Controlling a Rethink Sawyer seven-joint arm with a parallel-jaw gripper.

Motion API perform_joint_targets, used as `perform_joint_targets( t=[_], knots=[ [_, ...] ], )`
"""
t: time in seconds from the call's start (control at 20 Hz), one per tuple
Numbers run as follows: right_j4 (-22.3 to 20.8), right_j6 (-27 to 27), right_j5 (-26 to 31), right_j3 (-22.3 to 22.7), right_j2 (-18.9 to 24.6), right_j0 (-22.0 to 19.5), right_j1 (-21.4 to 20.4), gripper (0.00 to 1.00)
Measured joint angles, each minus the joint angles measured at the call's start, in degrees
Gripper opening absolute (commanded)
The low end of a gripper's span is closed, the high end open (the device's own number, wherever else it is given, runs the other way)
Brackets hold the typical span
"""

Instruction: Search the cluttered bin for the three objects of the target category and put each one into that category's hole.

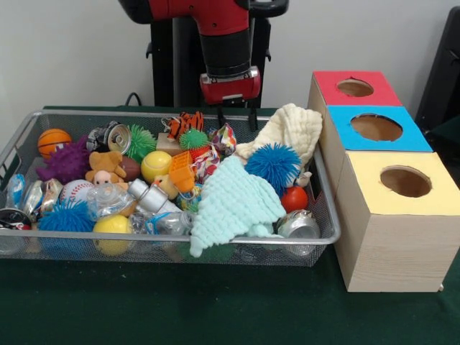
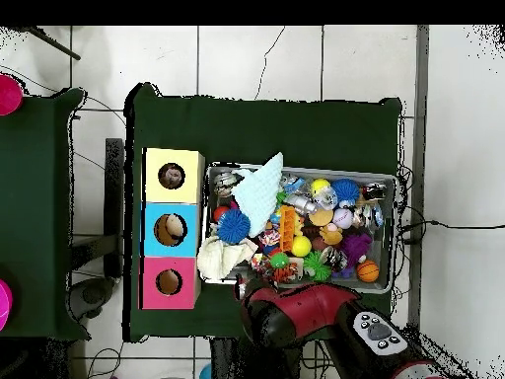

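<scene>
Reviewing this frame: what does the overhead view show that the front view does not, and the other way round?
Only the overhead view shows things lying inside the holes of the yellow box and blue box, plus tiled floor around the table. Only the front view shows the gripper hanging above the bin's far rim; overhead, the arm hides it. Both show the wire bin of clutter, the mint cloth, the blue spiky ball and the red box.

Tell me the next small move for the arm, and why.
Probably move left, toward the polka-dot packet: the gripper hovers above the bin's far rim, to the right of the orange striped toy and the green spiky ball, holding nothing. Which category is the target cannot be told.
</scene>
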Motion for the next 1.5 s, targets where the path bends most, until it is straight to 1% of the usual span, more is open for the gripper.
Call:
perform_joint_targets(
  t=[0.3, 0.65, 1.25, 1.3, 1.5],
  knots=[
    [0.02, 0.00, -0.02, -0.18, 0.12, -0.85, 0.54, 1.00],
    [0.02, 0.01, -0.04, -0.30, 0.55, -3.10, 1.41, 1.00],
    [-0.01, 0.00, -0.09, -0.65, 0.53, -3.55, 1.96, 1.00],
    [-0.02, 0.00, -0.07, -0.65, 0.53, -3.60, 1.94, 0.00],
    [-0.05, 0.00, -0.06, -0.65, 0.51, -3.89, 1.91, 0.00]
  ],
)
